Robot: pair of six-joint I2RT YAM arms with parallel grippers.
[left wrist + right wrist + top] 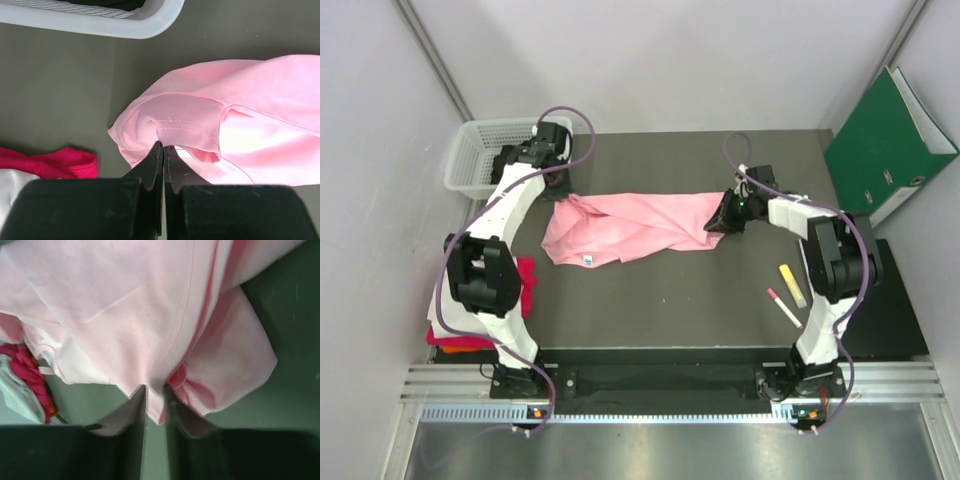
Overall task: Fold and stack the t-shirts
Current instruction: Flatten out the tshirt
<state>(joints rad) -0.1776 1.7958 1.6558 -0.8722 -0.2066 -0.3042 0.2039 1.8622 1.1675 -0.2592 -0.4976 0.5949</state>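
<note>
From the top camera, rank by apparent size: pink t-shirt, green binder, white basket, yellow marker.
1. Light pink cotton t-shirt and green ring binder, too alike to rank.
2. White plastic mesh basket, partly hidden by the left arm.
3. Yellow marker pen, smallest.

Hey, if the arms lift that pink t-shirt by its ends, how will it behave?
Probably floppy: the pink t-shirt lies creased and bunched, so its middle should sag. Likely light: its thin fabric folds over at the left gripper. It may slip, since the right gripper pinches only an edge.
</note>
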